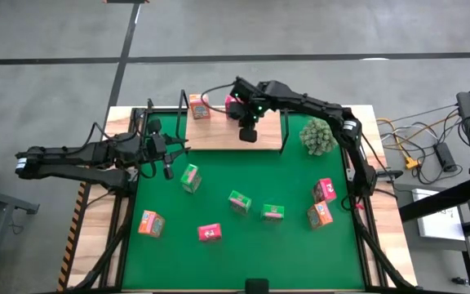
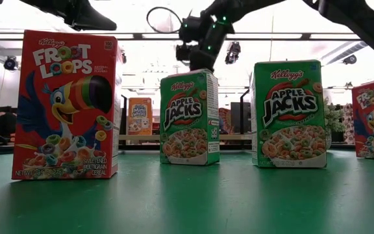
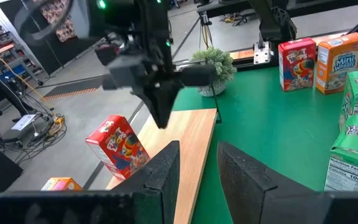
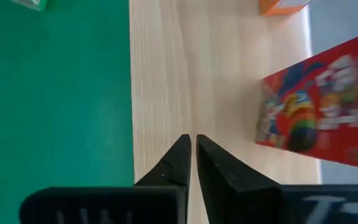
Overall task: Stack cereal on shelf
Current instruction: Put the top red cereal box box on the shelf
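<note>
The shelf, a light wooden board (image 1: 219, 137), lies at the far edge of the green mat. An orange cereal box (image 1: 199, 108) and a pink one (image 1: 231, 103) sit near the board's far edge; in the left wrist view the pink box (image 3: 117, 146) looks tilted. My right gripper (image 1: 248, 135) hangs over the board, fingers pointing down, shut and empty (image 4: 193, 146), with the pink box (image 4: 319, 112) beside it. My left gripper (image 1: 166, 159) is open and empty (image 3: 197, 162) by the board's left end, near a green box (image 1: 190, 177).
On the mat stand two more green boxes (image 1: 239, 201) (image 1: 272, 212), an orange box (image 1: 151, 222) and a pink one (image 1: 210, 233) at the near left, and a pink box (image 1: 325, 190) and an orange one (image 1: 320, 215) at the right. A plant ball (image 1: 318, 135) sits right of the board.
</note>
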Robot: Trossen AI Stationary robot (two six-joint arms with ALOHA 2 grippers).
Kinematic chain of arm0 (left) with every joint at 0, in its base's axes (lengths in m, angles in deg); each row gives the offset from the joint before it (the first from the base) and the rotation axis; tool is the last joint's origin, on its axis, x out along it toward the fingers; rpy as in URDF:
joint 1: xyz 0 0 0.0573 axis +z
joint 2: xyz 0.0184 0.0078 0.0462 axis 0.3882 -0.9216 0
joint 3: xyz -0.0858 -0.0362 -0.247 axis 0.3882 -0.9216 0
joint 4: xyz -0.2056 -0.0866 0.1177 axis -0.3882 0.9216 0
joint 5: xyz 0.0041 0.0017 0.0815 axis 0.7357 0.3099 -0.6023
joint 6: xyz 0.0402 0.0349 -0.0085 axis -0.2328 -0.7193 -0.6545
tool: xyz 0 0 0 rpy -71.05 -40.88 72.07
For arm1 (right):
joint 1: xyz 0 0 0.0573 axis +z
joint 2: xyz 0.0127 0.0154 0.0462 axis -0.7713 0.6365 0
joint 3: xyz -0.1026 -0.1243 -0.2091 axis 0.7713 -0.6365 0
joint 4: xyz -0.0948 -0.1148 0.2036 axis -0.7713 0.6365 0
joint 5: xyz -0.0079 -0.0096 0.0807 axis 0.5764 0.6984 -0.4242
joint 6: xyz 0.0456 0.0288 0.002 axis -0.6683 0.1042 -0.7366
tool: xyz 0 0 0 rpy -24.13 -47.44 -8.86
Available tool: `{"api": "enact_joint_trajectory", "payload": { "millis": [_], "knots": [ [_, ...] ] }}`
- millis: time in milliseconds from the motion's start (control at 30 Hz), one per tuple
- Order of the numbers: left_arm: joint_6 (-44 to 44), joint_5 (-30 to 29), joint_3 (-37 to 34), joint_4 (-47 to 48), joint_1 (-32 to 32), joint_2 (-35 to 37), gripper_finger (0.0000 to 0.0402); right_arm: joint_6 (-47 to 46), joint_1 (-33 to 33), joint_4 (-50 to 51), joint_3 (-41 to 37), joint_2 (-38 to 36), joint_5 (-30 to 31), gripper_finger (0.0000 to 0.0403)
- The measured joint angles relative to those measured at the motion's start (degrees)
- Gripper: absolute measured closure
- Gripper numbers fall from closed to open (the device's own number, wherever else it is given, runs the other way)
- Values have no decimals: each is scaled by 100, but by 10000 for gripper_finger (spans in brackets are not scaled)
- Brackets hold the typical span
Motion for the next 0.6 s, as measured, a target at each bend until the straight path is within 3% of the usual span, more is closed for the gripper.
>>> {"api": "enact_joint_trajectory", "payload": {
  "millis": [300, 500, 600],
  "knots": [
    [1, 0, -10, -1, 1, 2, 311, -36, 0, -1451, -1271, -399, 4, 391],
    [2, 0, -10, 1, 1, 2, 311, -354, -3, -2971, -2516, -1086, 65, 390],
    [0, 0, -10, 1, 2, 2, 311, -465, -3, -3788, -3093, -1332, 379, 390]
  ]
}}
